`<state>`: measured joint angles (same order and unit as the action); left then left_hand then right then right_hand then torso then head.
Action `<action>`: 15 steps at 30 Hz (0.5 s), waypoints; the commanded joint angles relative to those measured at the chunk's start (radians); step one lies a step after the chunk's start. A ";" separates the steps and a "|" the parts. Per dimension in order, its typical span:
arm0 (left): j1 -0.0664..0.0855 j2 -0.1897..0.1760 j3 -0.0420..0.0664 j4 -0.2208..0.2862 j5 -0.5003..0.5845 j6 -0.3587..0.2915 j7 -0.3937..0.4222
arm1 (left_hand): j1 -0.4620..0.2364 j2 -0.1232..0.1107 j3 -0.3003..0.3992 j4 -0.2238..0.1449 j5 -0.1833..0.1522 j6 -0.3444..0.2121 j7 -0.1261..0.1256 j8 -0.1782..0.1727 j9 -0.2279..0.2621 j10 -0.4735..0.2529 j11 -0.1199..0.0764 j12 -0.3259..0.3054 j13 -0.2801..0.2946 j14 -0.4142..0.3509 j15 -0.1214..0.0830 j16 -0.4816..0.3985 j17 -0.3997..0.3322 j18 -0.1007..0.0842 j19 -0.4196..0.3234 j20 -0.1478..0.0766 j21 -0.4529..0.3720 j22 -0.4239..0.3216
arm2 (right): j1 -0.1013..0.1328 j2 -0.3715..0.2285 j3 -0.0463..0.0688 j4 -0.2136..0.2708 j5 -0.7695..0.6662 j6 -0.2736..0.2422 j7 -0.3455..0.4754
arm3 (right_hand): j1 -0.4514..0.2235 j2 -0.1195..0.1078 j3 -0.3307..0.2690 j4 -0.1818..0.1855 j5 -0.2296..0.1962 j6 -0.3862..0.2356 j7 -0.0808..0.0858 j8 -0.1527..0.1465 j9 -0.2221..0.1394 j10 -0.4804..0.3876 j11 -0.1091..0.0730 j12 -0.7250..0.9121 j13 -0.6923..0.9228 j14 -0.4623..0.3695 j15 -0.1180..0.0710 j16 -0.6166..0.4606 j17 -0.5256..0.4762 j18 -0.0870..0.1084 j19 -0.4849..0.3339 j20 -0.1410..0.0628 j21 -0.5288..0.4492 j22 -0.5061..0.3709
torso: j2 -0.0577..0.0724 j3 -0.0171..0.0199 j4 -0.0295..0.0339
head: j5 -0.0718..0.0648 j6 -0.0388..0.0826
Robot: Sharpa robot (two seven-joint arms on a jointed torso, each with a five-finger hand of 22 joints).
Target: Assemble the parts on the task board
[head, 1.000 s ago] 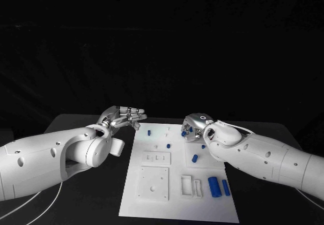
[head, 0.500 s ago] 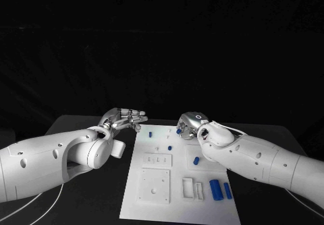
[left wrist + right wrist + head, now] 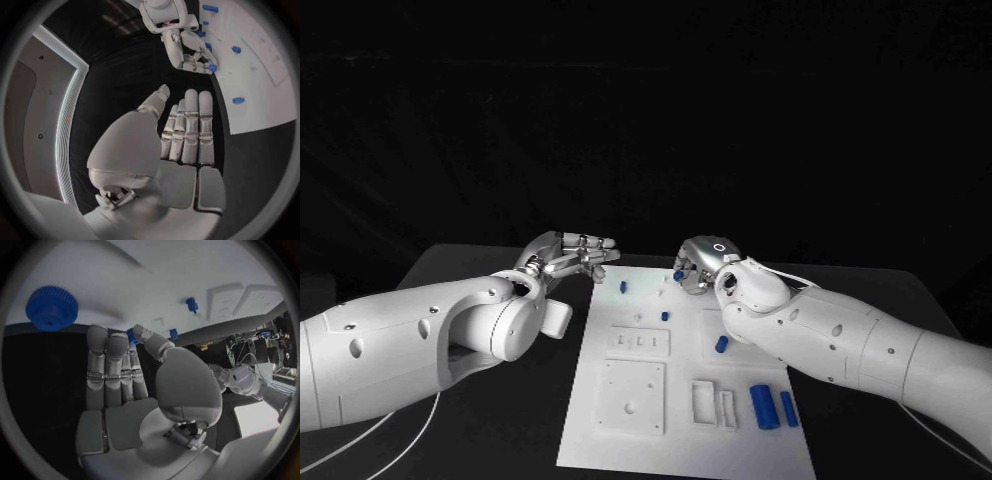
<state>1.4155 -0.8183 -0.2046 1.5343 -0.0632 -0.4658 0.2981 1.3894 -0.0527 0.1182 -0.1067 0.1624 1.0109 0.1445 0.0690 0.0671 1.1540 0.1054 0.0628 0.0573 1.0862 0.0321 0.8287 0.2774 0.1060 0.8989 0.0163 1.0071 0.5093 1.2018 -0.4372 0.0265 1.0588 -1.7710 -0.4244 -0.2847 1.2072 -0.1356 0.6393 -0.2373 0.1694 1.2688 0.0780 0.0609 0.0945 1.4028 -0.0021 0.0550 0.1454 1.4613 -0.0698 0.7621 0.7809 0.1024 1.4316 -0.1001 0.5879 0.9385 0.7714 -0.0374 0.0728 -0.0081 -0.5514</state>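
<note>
The white task board (image 3: 678, 440) lies lengthwise in the middle of the black table. Small blue pegs (image 3: 625, 286) stand or lie on its far half, and two blue cylinders (image 3: 762, 405) lie near its right edge. My right hand (image 3: 700, 262) hovers over the board's far end and pinches a small blue part (image 3: 212, 67) at its fingertips. In the right wrist view a blue gear (image 3: 52, 301) lies on the board beyond my right hand (image 3: 134, 390). My left hand (image 3: 570, 250) is just off the board's far left corner, flat, with straight fingers (image 3: 190, 125) and nothing in it.
White raised blocks (image 3: 630, 395) and a slotted holder (image 3: 705, 399) sit on the board's near half. Another blue peg (image 3: 721, 344) lies close to my right forearm (image 3: 848, 340). My left forearm (image 3: 430, 340) covers the table left of the board.
My right hand has moved left and toward the board's far end, carrying the small blue part. The left hand has barely shifted.
</note>
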 commanded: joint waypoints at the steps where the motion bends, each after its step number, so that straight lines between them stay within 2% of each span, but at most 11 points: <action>1: 0.003 0.003 0.001 0.002 0.000 0.014 0.004 | -0.005 0.003 -0.001 -0.007 -0.003 -0.008 -0.002 -0.001 0.000 -0.008 -0.001 -0.003 0.002 0.004 -0.001 0.003 0.000 0.017 -0.003 -0.002 0.003 -0.001 | 0.000 0.008 0.000 -0.007 -0.024 -0.023 -0.010 | 0.009 0.006 0.006 -0.002 0.002 0.019 -0.011 0.003 0.065 0.007 0.002 0.006 -0.001 -0.004 -0.007 0.005 -0.002 0.010 0.009 -0.001 -0.005 0.007 | 0.002 -0.0005 -0.0005 | 0.004 0.001; 5: 0.003 0.005 0.001 0.002 0.000 0.015 0.004 | -0.005 0.003 -0.001 -0.007 -0.003 -0.008 -0.002 -0.001 0.000 -0.008 -0.001 -0.003 0.002 0.004 -0.001 0.003 0.000 0.017 -0.003 -0.002 0.003 -0.001 | 0.000 0.016 0.000 -0.008 -0.025 -0.026 -0.009 | 0.009 0.006 0.006 -0.002 0.002 0.019 -0.012 0.003 0.064 0.008 0.002 0.006 -0.001 -0.004 -0.007 0.007 -0.003 0.010 0.011 -0.001 -0.012 0.015 | 0.002 0.0004 -0.0011 | 0.007 -0.001; 9: 0.003 0.006 0.001 0.002 0.000 0.015 0.003 | -0.005 0.003 -0.001 -0.007 -0.003 -0.008 -0.002 -0.001 0.000 -0.008 -0.001 -0.003 0.002 0.004 -0.001 0.003 0.000 0.017 -0.003 -0.002 0.003 -0.001 | 0.000 0.020 0.000 -0.004 -0.026 -0.029 -0.009 | 0.009 0.006 0.006 -0.002 0.002 0.019 -0.012 0.003 0.064 0.008 0.002 0.006 -0.001 -0.004 -0.007 0.007 -0.003 0.010 0.011 -0.001 -0.012 0.015 | 0.004 -0.0005 0.0009 | 0.009 -0.002; 15: 0.003 0.006 0.001 0.000 0.000 0.015 0.003 | -0.005 0.003 -0.001 -0.007 -0.003 -0.008 -0.002 -0.001 0.000 -0.008 -0.001 -0.003 0.002 0.004 -0.001 0.003 0.000 0.017 -0.003 -0.002 0.003 -0.001 | 0.000 0.022 0.001 -0.001 -0.026 -0.031 -0.006 | 0.009 0.006 0.005 -0.003 0.003 0.020 -0.012 0.003 0.063 0.008 0.002 0.006 -0.002 -0.004 -0.007 0.008 -0.005 0.010 0.014 -0.001 -0.016 0.025 | 0.004 -0.0012 -0.0008 | 0.010 -0.002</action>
<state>1.4155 -0.8148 -0.2046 1.5333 -0.0632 -0.4653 0.2965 1.3894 -0.0527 0.1182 -0.1067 0.1624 1.0109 0.1445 0.0691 0.0671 1.1540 0.1054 0.0628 0.0576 1.0862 0.0322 0.8287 0.2775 0.1142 0.8989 0.0163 1.0068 0.5093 1.2018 -0.4170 0.0266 1.0558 -1.7801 -0.4456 -0.2894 1.2093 -0.1363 0.6392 -0.2372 0.1660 1.2705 0.0758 0.0608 0.0946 1.4026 -0.0021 0.0573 0.1422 1.4578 -0.0732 0.7648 0.7769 0.1013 1.4364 -0.1017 0.5778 0.9624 0.7748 -0.0383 0.0726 0.0012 -0.5533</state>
